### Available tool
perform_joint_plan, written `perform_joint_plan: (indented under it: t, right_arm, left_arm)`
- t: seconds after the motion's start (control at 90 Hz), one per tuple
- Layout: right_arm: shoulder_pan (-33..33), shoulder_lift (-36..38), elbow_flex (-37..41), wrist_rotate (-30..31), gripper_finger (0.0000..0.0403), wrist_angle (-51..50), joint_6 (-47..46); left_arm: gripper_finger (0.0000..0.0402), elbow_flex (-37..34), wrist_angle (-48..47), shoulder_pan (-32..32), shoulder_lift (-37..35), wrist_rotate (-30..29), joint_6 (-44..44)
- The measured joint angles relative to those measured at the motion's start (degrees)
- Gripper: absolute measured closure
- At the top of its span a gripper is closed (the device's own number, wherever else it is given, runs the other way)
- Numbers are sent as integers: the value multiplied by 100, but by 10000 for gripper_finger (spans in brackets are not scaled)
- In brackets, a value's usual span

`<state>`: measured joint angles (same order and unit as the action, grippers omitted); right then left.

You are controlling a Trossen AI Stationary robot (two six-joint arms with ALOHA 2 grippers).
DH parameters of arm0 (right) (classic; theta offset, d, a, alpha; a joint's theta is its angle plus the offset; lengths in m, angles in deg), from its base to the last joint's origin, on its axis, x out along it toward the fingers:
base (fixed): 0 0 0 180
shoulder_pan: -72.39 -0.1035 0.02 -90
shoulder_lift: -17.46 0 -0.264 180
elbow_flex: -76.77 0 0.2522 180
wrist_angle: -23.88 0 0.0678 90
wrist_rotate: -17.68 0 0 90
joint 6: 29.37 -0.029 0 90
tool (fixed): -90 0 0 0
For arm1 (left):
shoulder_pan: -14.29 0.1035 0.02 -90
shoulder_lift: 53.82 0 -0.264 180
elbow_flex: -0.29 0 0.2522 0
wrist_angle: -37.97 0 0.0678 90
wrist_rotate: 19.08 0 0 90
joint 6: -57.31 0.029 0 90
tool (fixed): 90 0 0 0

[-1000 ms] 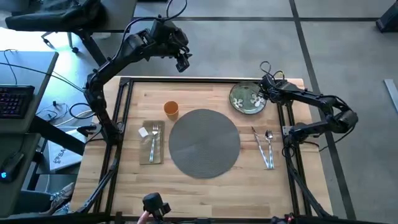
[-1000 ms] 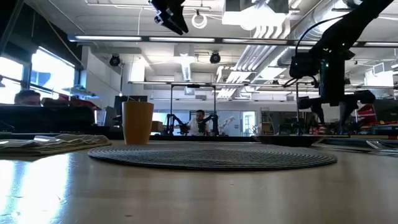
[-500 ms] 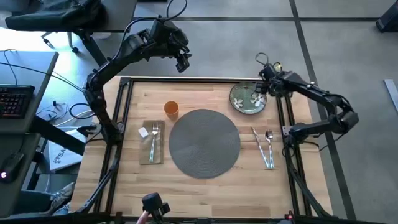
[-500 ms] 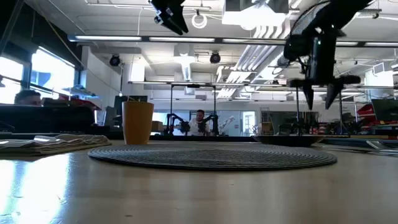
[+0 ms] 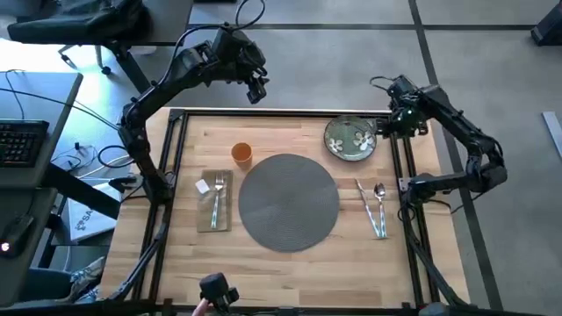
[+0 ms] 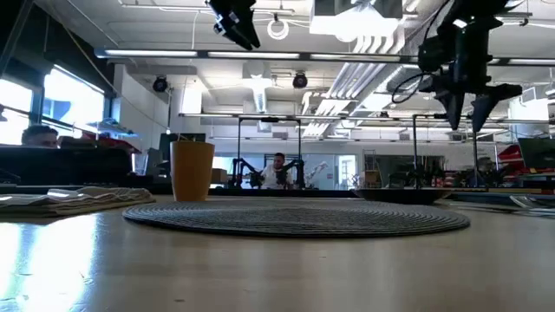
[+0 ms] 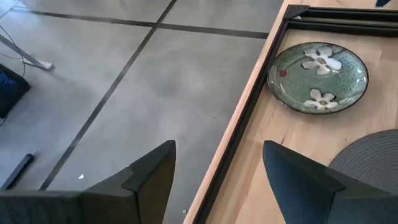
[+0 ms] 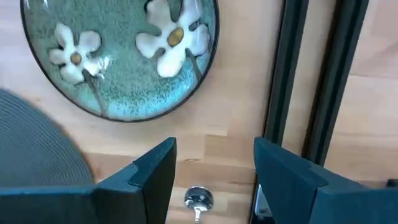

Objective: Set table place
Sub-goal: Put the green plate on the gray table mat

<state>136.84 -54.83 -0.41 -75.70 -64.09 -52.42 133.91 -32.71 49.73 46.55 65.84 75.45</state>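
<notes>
The green flowered plate (image 5: pixel 350 139) lies flat at the table's far right, beside the round grey placemat (image 5: pixel 288 201). My right gripper (image 5: pixel 397 124) hangs open in the air just right of the plate (image 8: pixel 121 56), over the table's black frame, holding nothing. My left gripper (image 5: pixel 255 89) is open and raised high beyond the table's far edge. The orange cup (image 5: pixel 241 154) stands upright left of the placemat. The fork (image 5: pixel 217 198) lies on the beige napkin (image 5: pixel 214 202). The knife (image 5: pixel 364 200) and spoon (image 5: pixel 379 207) lie right of the placemat.
A black metal frame (image 5: pixel 399 158) runs along the table's (image 5: pixel 290 272) edges and stands under my right gripper. A grey desk with a keyboard (image 5: pixel 19 140) is off the left side. Bare wood lies along the near edge.
My right gripper has risen from just above the plate's far right rim and drifted toward the table's right edge, now well clear above. The plate stays where it was.
</notes>
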Motion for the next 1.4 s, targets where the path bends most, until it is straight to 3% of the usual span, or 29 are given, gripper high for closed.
perform_joint_plan:
  t: [0.244,0.389,0.522,0.9,1.256,1.4]
  right_arm:
    - [229,-4,1345,-346,210,1230,-469]
    - [225,-1,2250,-904,210,2880,-1035]
    - [217,7,2613,-1088,210,4129,-1620]
    - [234,261,2505,39,210,3532,-1250]
    - [306,254,2753,124,210,3997,-1431]
    - [381,251,3103,-520,210,4524,-1644]
  left_arm:
    - [179,0,-72,-37,-15,-4,-105]
    - [179,0,-101,-37,-17,-4,-105]
    - [179,0,-99,-35,-17,-5,-105]
    - [179,0,-241,-34,-17,-33,-106]
    - [179,0,-241,-34,-17,-28,-131]
    - [179,0,-241,-34,-17,-13,-247]
